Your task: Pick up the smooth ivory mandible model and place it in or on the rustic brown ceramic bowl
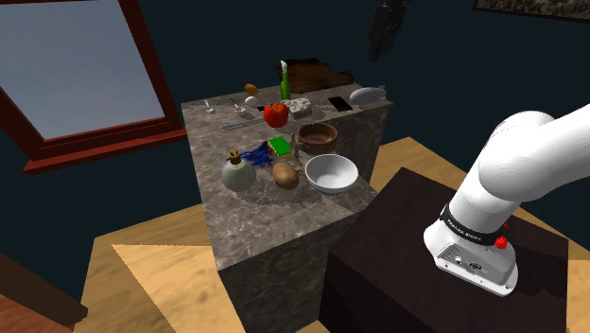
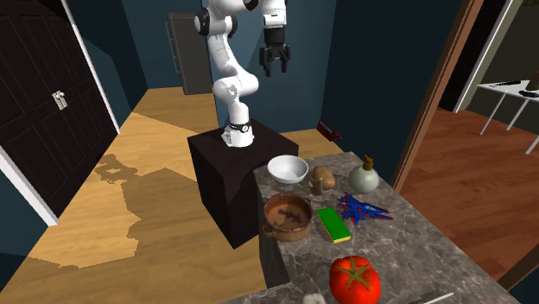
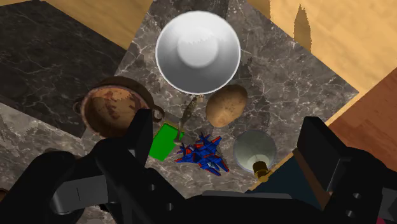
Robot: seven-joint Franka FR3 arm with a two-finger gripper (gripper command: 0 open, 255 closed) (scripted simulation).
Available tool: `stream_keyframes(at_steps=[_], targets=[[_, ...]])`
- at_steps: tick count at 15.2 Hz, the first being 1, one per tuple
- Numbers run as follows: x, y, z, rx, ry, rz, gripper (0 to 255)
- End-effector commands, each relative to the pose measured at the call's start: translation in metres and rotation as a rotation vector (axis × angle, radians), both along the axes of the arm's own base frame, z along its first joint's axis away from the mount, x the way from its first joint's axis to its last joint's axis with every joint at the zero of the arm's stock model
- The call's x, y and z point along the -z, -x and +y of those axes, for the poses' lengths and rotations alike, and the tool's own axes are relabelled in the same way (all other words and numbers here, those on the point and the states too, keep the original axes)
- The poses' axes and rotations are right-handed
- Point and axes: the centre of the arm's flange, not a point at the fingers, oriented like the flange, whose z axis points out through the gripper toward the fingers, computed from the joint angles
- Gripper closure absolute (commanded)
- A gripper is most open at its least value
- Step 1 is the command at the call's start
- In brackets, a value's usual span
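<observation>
The rustic brown bowl (image 1: 317,139) (image 2: 287,216) (image 3: 113,109) stands empty on the marble counter (image 1: 274,222), beside a white bowl. A small brownish piece, apparently the mandible model, lies beside the potato, between the white bowl and the green sponge. My gripper (image 2: 275,62) (image 1: 386,28) (image 3: 232,137) hangs high above the stand-side end of the counter, open and holding nothing. In the wrist view the brown bowl is beyond the tip of one finger (image 3: 143,130).
A white bowl (image 3: 197,51), a potato (image 3: 226,105), a green sponge (image 3: 162,141), a blue toy jet (image 3: 203,154) and a round pale flask (image 3: 254,151) crowd the near end. A tomato (image 1: 275,114), a green bottle (image 1: 283,80) and small items sit farther back. The dark stand (image 1: 416,246) adjoins the counter.
</observation>
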Motion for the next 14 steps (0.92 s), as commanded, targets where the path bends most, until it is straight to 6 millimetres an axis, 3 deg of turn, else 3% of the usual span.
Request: stream_keyframes(at_steps=[1,14], targets=[[0.000,0.000,0.000,0.000,0.000,0.000,0],[0.150,-0.076,0.017,0.208,-0.028,-0.031,0]])
